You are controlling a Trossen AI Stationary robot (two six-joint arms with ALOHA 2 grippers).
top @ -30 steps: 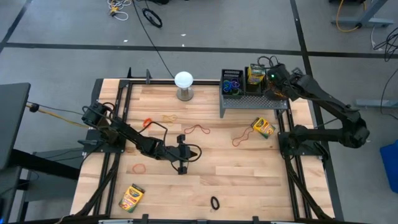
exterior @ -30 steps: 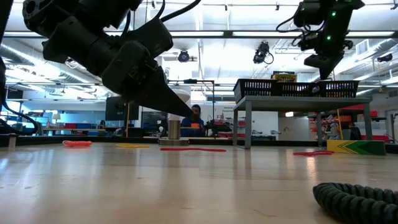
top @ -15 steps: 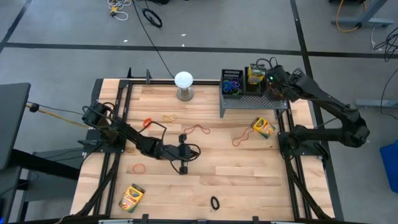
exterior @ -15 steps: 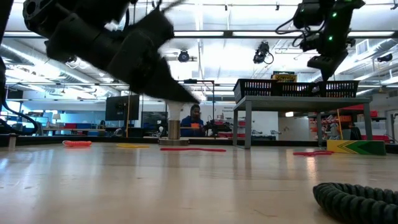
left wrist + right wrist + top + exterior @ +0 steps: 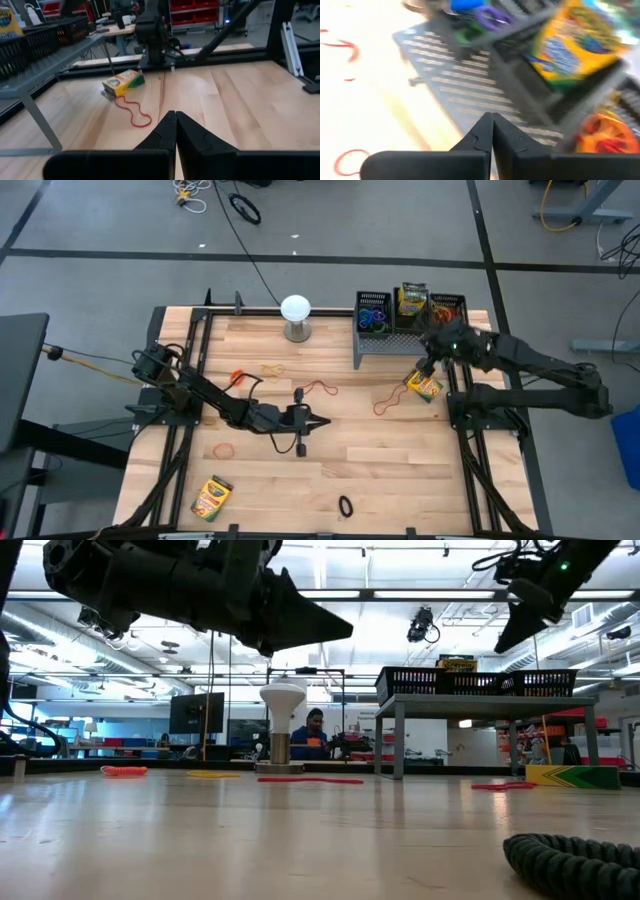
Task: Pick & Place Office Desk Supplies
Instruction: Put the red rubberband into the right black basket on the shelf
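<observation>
From above, the left gripper point(image 5: 318, 421) hangs over the middle of the worktop point(image 5: 380, 470), its tips pressed together and empty. The right gripper point(image 5: 424, 367) is high up by the riser's bins, near a crayon box point(image 5: 424, 386). Three bins point(image 5: 410, 311) sit on the riser, two with bands and one with another box. Loose bands point(image 5: 318, 388) and a second box point(image 5: 211, 498) lie well apart on the wood.

From table height, both arms hang high, and the globe point(image 5: 282, 698) stands far back.

The left wrist view shows closed tips pointing at the box point(image 5: 123, 82) and a red band point(image 5: 134, 113).

The right wrist view shows its tips closed, holding nothing.

The step looks like reaching for the next band. The right gripper must spread, then come down around it.
</observation>
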